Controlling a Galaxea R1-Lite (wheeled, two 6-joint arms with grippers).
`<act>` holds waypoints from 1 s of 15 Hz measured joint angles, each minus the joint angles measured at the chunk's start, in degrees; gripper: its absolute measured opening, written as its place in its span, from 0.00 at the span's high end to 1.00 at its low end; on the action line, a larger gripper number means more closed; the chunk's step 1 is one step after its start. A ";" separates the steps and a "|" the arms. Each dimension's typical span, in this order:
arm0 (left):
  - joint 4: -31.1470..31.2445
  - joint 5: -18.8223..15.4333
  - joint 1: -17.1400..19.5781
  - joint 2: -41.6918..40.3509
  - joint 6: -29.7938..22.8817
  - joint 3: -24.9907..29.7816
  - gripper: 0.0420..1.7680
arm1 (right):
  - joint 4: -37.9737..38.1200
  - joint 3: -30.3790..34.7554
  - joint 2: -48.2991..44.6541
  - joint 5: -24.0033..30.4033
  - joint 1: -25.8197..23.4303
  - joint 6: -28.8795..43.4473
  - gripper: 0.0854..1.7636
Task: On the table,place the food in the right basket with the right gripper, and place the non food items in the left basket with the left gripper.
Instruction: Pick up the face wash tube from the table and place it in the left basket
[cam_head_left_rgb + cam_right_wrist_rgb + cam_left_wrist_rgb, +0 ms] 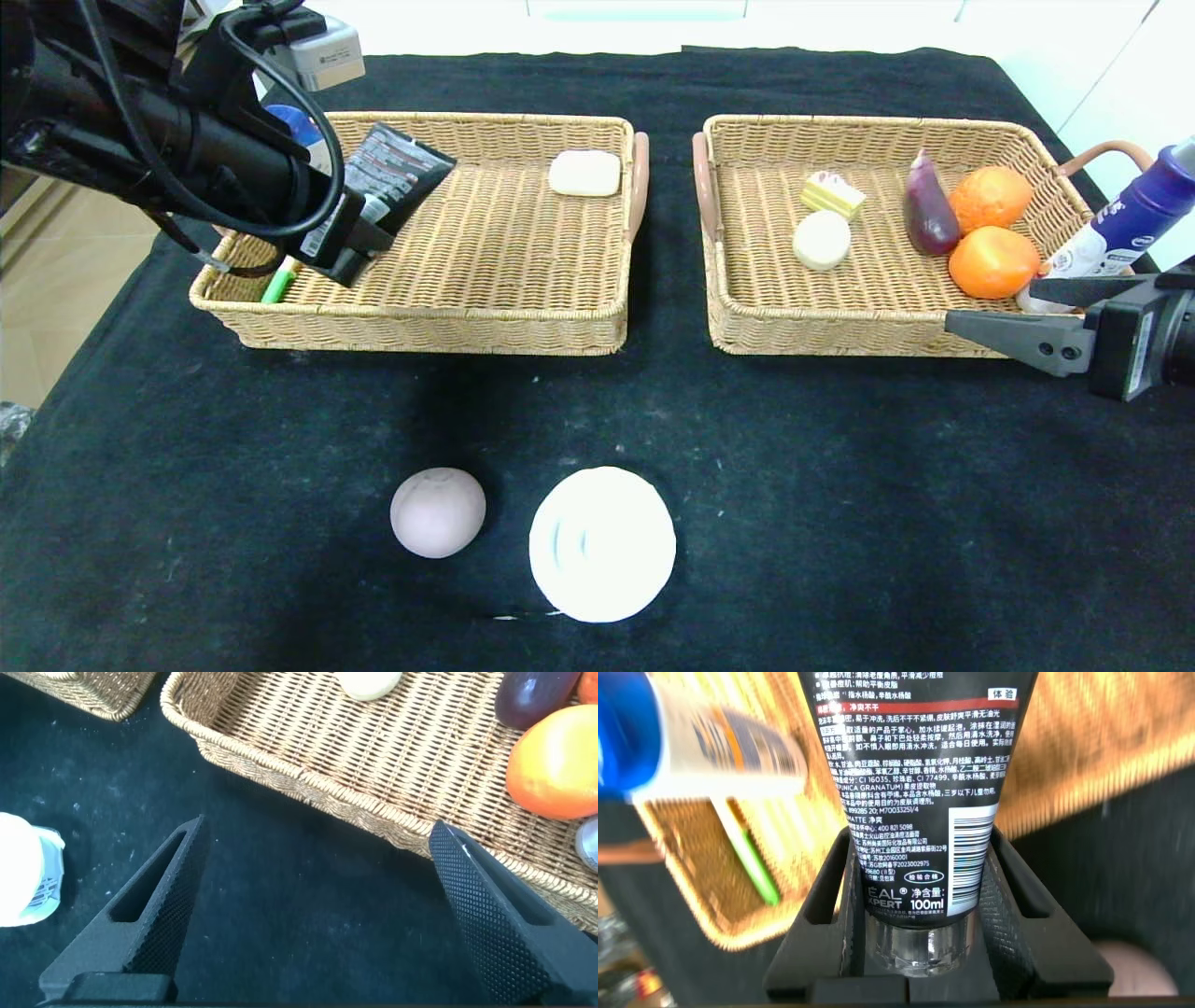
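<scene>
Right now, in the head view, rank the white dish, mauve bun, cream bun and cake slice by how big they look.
1. White dish
2. Mauve bun
3. Cream bun and cake slice: look alike.
The last two sit farther from the camera, so their true size against the mauve bun is unsure.

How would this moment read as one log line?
left gripper: holding tube over left basket | right gripper: open, empty, beside right basket | on table: bun, dish

A staged test bench indoors: a black-draped table (840,485) bearing two wicker baskets (448,327), white panels behind, pale wood floor (56,280) at left.
</scene>
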 joint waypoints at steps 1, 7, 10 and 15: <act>-2.11 -0.09 -0.10 0.52 -0.87 -0.07 0.58 | 0.00 0.00 0.05 -0.05 0.00 0.00 0.03; -15.36 -0.52 -0.56 3.75 -5.72 -0.11 0.58 | 0.01 0.05 0.41 -0.02 0.00 0.00 0.03; -22.03 -1.32 -0.59 6.05 -9.37 -0.11 0.58 | 0.00 0.05 0.52 -0.05 0.00 0.00 0.03; -30.57 -3.72 -0.10 10.29 -10.79 -0.10 0.58 | 0.00 0.18 0.55 -0.02 -0.02 0.00 0.03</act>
